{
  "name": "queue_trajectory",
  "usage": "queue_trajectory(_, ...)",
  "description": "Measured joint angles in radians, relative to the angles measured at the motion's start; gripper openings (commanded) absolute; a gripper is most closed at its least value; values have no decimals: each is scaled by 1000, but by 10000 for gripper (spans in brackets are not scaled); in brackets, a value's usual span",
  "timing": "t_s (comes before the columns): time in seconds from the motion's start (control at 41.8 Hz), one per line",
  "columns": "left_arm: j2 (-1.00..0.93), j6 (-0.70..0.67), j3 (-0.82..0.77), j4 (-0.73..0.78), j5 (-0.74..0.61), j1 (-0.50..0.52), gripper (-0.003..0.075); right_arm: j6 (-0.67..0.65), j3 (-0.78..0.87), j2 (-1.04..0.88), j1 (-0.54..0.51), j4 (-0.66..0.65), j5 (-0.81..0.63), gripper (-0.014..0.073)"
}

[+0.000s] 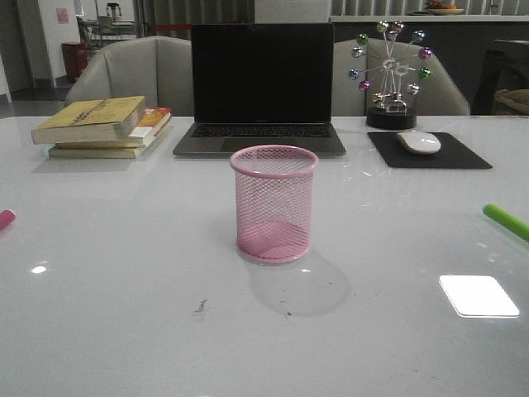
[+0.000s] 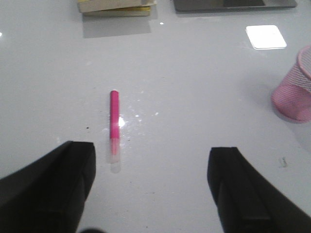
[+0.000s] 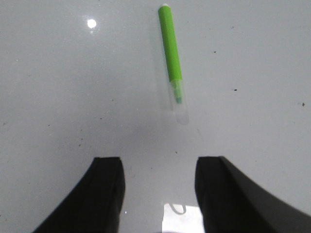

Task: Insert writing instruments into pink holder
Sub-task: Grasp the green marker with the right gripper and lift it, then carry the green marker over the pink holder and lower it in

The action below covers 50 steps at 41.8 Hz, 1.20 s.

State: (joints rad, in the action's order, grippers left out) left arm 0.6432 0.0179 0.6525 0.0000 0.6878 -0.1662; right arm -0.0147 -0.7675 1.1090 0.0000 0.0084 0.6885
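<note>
Pens lie flat at opposite edges of the white table [image 1: 124, 273], and the front view barely catches either one. At the far left edge only a stub of the magenta pen [image 1: 6, 218] pokes in; the left wrist view shows its full length [image 2: 114, 122], lying alone on the bare surface, with a clear cap at the end nearer the camera. The left gripper [image 2: 150, 187] hangs above the table with its two dark fingers [image 2: 53, 189] spread wide and nothing between them, the pen lying just beyond the gap, closer to one finger.

Further back on the left sits a stack of books [image 1: 103, 126], then an open laptop [image 1: 261, 87] with a dark screen. In front of the laptop, near the table's middle, the pink holder [image 1: 274, 203] stands upright and empty; the left wrist view catches only part of it [image 2: 294, 90] at its edge.

Behind and to the right stand a ferris-wheel ornament [image 1: 391, 74] and a white mouse [image 1: 419, 141] on a black mouse pad [image 1: 463, 153].

At the far right edge the front view shows one end of the green pen [image 1: 506, 221]. The right wrist view shows the whole pen [image 3: 172, 60], clear cap toward the camera, lying just beyond the right gripper [image 3: 160, 194], whose fingers [image 3: 104, 194] stand apart and hold nothing. Neither gripper appears in the front view.
</note>
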Motion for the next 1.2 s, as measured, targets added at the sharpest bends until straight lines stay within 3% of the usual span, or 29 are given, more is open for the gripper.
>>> queue_trajectory(0.335,8,5,0,0,0,-169,443,0,-324,490,-1,15,39,458)
queue_trajectory(0.67,10,5,0,0,-2,-174,433,0,-595,796,-1,22,70,458)
queue_trajectory(0.981,10,5,0,0,-2,-174,433,0,-685,923,-1,-27,91,458)
queue_trajectory(1.052,10,5,0,0,-2,-174,433,0,-690,941,-1,-32,96,421)
queue_trajectory(1.196,10,5,0,0,-2,-174,433,0,-691,948,-1,-37,107,217)
